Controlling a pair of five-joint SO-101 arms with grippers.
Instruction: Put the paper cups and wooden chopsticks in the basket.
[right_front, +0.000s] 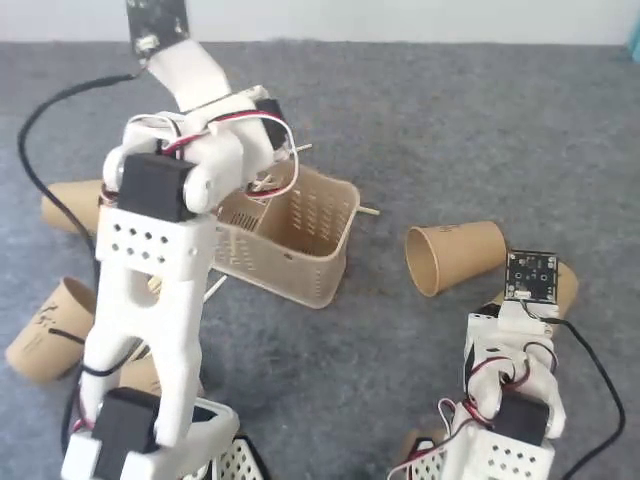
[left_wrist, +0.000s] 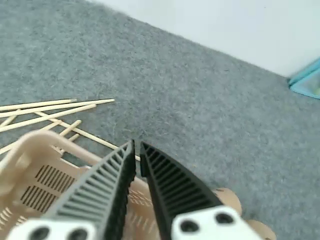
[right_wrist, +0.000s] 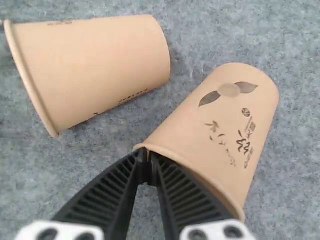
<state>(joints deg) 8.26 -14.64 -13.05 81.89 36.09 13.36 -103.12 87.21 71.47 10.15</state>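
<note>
A grey carpet-like mat (right_front: 430, 120) is spread under everything in view. It is bordered along its far edge by a white wall (right_front: 400, 18). A light-blue object (left_wrist: 307, 83) is seen at the mat's far edge, by the wall.

Grey carpet (right_front: 450, 130) under cups (right_front: 460, 255), chopsticks (left_wrist: 50, 107), basket (right_front: 322, 228)

One beige slotted plastic basket (right_front: 320, 225). Five brown paper cups (right_front: 455, 255): two on the right, three on the left. Thin wooden chopsticks (left_wrist: 55, 107): about six, partly hidden.
</note>
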